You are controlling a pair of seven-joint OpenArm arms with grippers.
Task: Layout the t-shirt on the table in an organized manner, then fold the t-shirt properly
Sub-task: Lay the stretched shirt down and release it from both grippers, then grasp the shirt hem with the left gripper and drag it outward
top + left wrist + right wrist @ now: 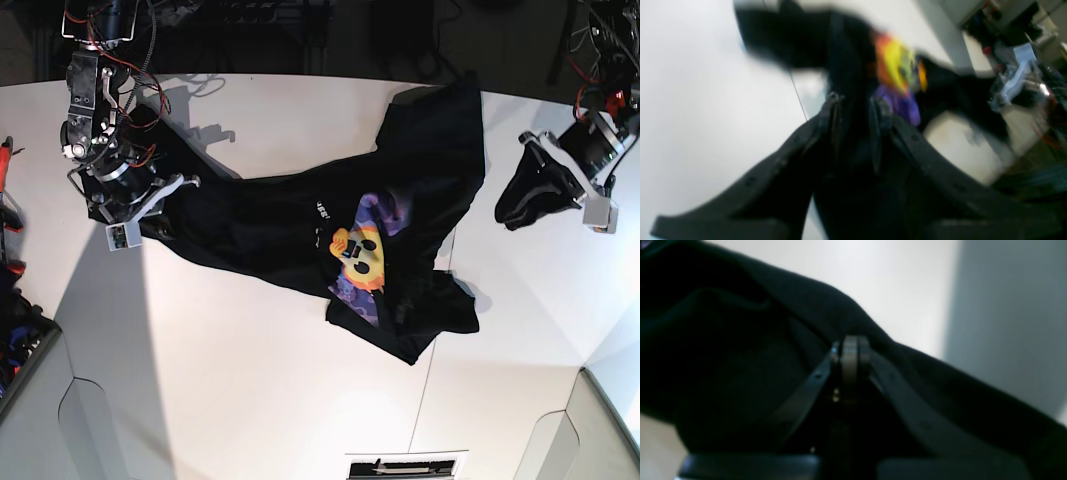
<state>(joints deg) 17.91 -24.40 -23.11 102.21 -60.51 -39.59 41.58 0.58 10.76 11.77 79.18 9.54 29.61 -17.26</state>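
Table (250, 400): white, smooth, wide, with angled cut-outs at both near corners. A thin dark seam (428, 385) ran from the near edge up toward the middle. A black t-shirt (270, 225) lay spread unevenly and crumpled across the middle of the top, one end toward the far left corner, the other reaching the far edge. Its sun-face print (360, 255) faced up near the centre. A label strip (405, 466) lay at the near edge.

Black t-shirt (270, 225) with orange-yellow sun face on purple-blue patch; white table (250, 390).
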